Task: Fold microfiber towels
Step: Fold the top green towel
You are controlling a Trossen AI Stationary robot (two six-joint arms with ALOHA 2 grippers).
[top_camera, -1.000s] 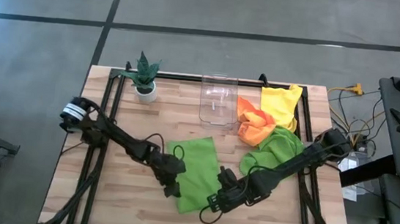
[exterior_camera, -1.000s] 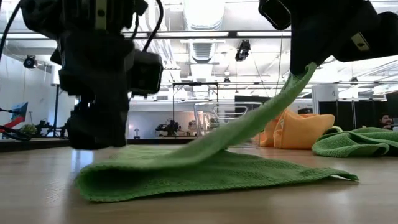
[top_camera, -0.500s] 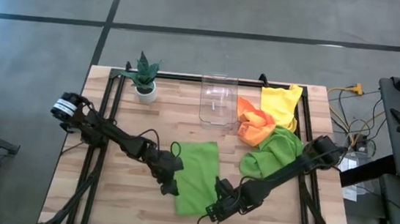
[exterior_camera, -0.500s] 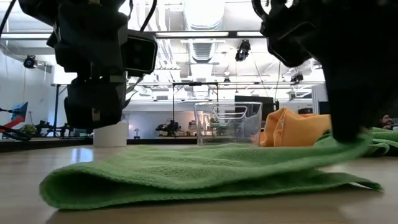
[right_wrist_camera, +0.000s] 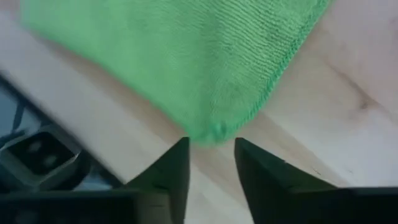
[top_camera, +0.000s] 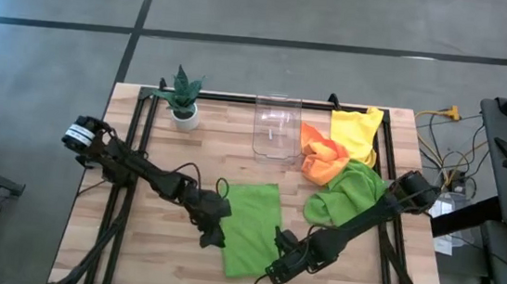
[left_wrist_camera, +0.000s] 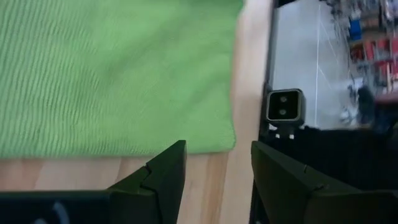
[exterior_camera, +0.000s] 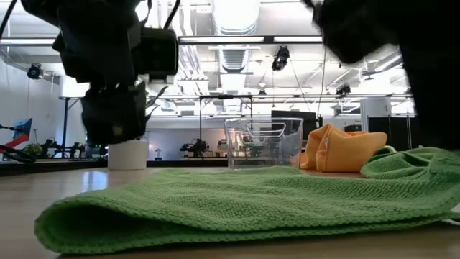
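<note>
A lime green microfiber towel (top_camera: pixel 250 227) lies folded on the wooden table, flat in the low view (exterior_camera: pixel 251 205). My right gripper (top_camera: pixel 274 270) stands at its near right corner (right_wrist_camera: pixel 211 132), fingers open and pointing steeply down. My left gripper (top_camera: pixel 210 236) hovers open beside the towel's left edge (left_wrist_camera: pixel 227 134), over bare wood. A second green towel (top_camera: pixel 346 193), an orange one (top_camera: pixel 322 158) and a yellow one (top_camera: pixel 355 133) lie crumpled in a pile at the back right. My right gripper has its open fingertips (right_wrist_camera: pixel 180 152) on either side of the towel's corner (right_wrist_camera: pixel 211 132), coming from above. The corner lies down on the table. Whether the fingers touch it, I cannot tell.
A clear plastic bin (top_camera: pixel 276 125) stands at the far middle and a small potted plant (top_camera: pixel 184 98) at the far left. A black frame rail (top_camera: pixel 239 98) runs along the far edge. Bare wood shows left of the towel and along the near edge.
My right gripper has come down toward the near edge with the towel's lifted part. That part hung slanting from it a second ago and now lies flat on the layer below. My left gripper has risen a little beside the towel.
</note>
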